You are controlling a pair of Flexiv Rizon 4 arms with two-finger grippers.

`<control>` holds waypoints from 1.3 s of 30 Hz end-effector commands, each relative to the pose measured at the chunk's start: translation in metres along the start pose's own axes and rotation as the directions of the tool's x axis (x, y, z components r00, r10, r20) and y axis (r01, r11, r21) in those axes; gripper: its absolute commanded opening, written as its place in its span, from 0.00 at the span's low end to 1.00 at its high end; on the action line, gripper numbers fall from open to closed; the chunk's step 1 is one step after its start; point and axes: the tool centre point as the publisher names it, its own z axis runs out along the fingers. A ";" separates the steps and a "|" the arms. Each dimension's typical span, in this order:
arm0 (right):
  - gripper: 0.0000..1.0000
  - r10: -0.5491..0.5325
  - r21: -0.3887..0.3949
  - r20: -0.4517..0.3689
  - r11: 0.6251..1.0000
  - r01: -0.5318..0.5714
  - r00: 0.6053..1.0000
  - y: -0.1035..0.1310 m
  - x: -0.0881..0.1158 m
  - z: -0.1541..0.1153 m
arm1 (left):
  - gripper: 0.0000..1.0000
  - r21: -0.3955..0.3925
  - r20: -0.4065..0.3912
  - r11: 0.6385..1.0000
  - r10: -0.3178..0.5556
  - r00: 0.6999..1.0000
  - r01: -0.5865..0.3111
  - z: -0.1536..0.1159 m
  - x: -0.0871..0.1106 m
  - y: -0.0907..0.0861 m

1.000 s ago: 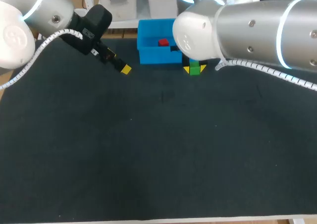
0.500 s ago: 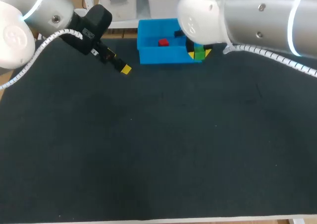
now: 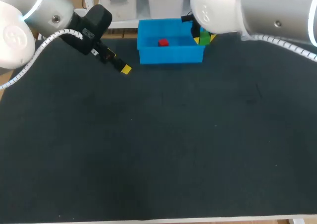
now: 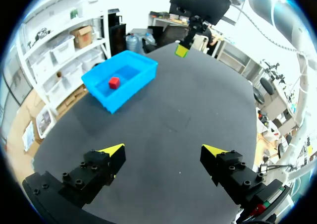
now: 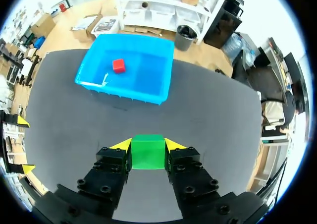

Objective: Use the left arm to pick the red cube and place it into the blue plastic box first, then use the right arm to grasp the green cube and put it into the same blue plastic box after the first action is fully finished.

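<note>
There are two cubes, one red cube [image 3: 163,42] and one green cube [image 5: 148,155]. There is one box [image 3: 171,58], blue, at the far edge of the one table [image 3: 158,144]. Two arms are in view, each with one two-fingered gripper: the left gripper [image 4: 163,150] and the right gripper [image 5: 148,144].

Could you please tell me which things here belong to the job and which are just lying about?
Job: red cube, blue plastic box, green cube, right gripper, left gripper.
Other: the black table, and behind it the shelf with white bins, the cardboard boxes and the trash bin.
</note>
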 end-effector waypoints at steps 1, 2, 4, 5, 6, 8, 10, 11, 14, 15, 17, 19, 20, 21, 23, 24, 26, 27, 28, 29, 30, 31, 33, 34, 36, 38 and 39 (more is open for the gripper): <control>0.00 -0.016 -0.020 0.035 1.000 0.017 0.999 -0.008 0.002 -0.005 | 1.00 0.003 0.004 1.000 0.003 1.000 -0.003 0.000 0.001 0.001; 0.00 -0.018 -0.028 0.046 0.999 0.019 0.999 -0.010 0.000 -0.006 | 1.00 0.003 0.004 1.000 0.003 1.000 -0.003 0.000 0.001 0.001; 0.00 -0.033 -0.036 0.063 0.999 0.035 0.997 -0.013 -0.003 -0.009 | 1.00 0.003 0.004 1.000 0.003 1.000 -0.003 0.000 0.001 0.001; 0.00 -0.038 -0.040 0.072 0.998 0.041 0.997 -0.014 -0.005 -0.010 | 1.00 0.003 0.004 1.000 0.003 1.000 -0.003 0.000 0.001 0.001; 0.00 -0.044 -0.044 0.079 0.998 0.048 0.996 -0.015 -0.008 -0.012 | 1.00 0.003 0.004 1.000 0.003 1.000 -0.003 0.000 0.001 0.001; 0.00 -0.054 -0.054 0.098 0.997 0.059 0.994 -0.017 -0.012 -0.014 | 1.00 0.003 0.004 1.000 0.003 1.000 -0.003 0.000 0.001 0.001; 0.00 -0.064 -0.061 0.114 0.996 0.072 0.991 -0.019 -0.015 -0.015 | 1.00 0.003 0.004 1.000 0.003 1.000 -0.003 0.000 0.001 0.001; 0.00 -0.073 -0.068 0.126 0.994 0.082 0.989 -0.021 -0.018 -0.015 | 1.00 0.003 0.004 1.000 0.003 1.000 -0.003 0.000 0.001 0.001; 0.00 -0.088 -0.085 0.155 0.991 0.102 0.984 -0.021 -0.024 -0.019 | 1.00 0.003 0.004 1.000 0.003 1.000 -0.003 0.000 0.001 0.001; 0.00 -0.100 -0.091 0.165 0.989 0.116 0.981 -0.022 -0.027 -0.020 | 1.00 0.003 0.004 1.000 0.003 1.000 -0.003 0.000 0.001 0.001; 0.00 -0.114 -0.104 0.179 0.986 0.134 0.977 -0.022 -0.031 -0.022 | 1.00 0.003 0.004 1.000 0.003 1.000 -0.003 0.000 0.001 0.001; 0.00 -0.129 -0.111 0.192 0.982 0.153 0.973 -0.023 -0.036 -0.022 | 1.00 0.003 0.004 1.000 0.003 1.000 -0.003 0.000 0.001 0.001; 0.00 -0.133 -0.119 0.199 0.980 0.158 0.971 -0.024 -0.038 -0.022 | 1.00 0.003 0.004 1.000 0.003 1.000 -0.003 0.000 0.001 0.001; 0.00 -0.141 -0.122 0.205 0.978 0.168 0.969 -0.024 -0.040 -0.022 | 1.00 0.003 0.004 1.000 0.003 1.000 -0.003 0.000 0.001 0.001; 0.00 -0.156 -0.131 0.219 0.974 0.187 0.963 -0.025 -0.044 -0.021 | 1.00 0.003 0.004 1.000 0.003 1.000 -0.003 0.000 0.001 0.001; 0.00 -0.160 -0.139 0.226 0.971 0.195 0.961 -0.024 -0.047 -0.023 | 1.00 0.003 0.004 1.000 0.003 1.000 -0.003 0.000 0.001 0.001; 0.00 -0.176 -0.148 0.241 0.965 0.215 0.954 -0.025 -0.051 -0.023 | 1.00 0.003 0.004 1.000 0.003 1.000 -0.003 0.000 0.001 0.001; 0.00 -0.183 -0.157 0.249 0.961 0.226 0.951 -0.025 -0.054 -0.022 | 1.00 0.003 0.004 1.000 0.003 1.000 -0.003 0.000 0.001 0.001; 0.00 -0.190 -0.161 0.255 0.958 0.236 0.948 -0.024 -0.057 -0.023 | 1.00 0.003 0.004 1.000 0.003 1.000 -0.003 0.000 0.001 0.001; 0.00 -0.203 -0.163 0.263 0.954 0.251 0.943 -0.024 -0.060 -0.023 | 1.00 0.003 0.004 1.000 0.003 1.000 -0.003 0.000 0.001 0.001; 0.00 -0.209 -0.168 0.272 0.951 0.260 0.939 -0.024 -0.063 -0.024 | 1.00 0.003 0.004 1.000 0.003 1.000 -0.003 0.000 0.001 0.001; 0.00 -0.214 -0.170 0.278 0.948 0.267 0.936 -0.024 -0.066 -0.024 | 1.00 0.003 0.004 1.000 0.003 1.000 -0.003 0.000 0.001 0.001; 0.00 -0.227 -0.177 0.293 0.942 0.286 0.929 -0.025 -0.073 -0.023 | 1.00 0.003 0.004 1.000 0.003 1.000 -0.003 0.000 0.001 0.001; 0.00 -0.227 -0.182 0.301 0.940 0.290 0.926 -0.025 -0.076 -0.022 | 1.00 0.003 0.004 1.000 0.003 1.000 -0.003 0.000 0.001 0.001; 0.00 -0.223 -0.198 0.321 0.935 0.296 0.920 -0.026 -0.082 -0.022 | 1.00 0.003 0.004 1.000 0.003 1.000 -0.003 0.000 0.001 0.001; 0.00 -0.233 -0.203 0.334 0.928 0.311 0.913 -0.026 -0.088 -0.023 | 1.00 0.003 0.004 1.000 0.003 1.000 -0.003 0.000 0.001 0.001; 0.00 -0.233 -0.209 0.344 0.925 0.316 0.910 -0.025 -0.091 -0.023 | 1.00 0.003 0.004 1.000 0.003 1.000 -0.003 0.000 0.001 0.001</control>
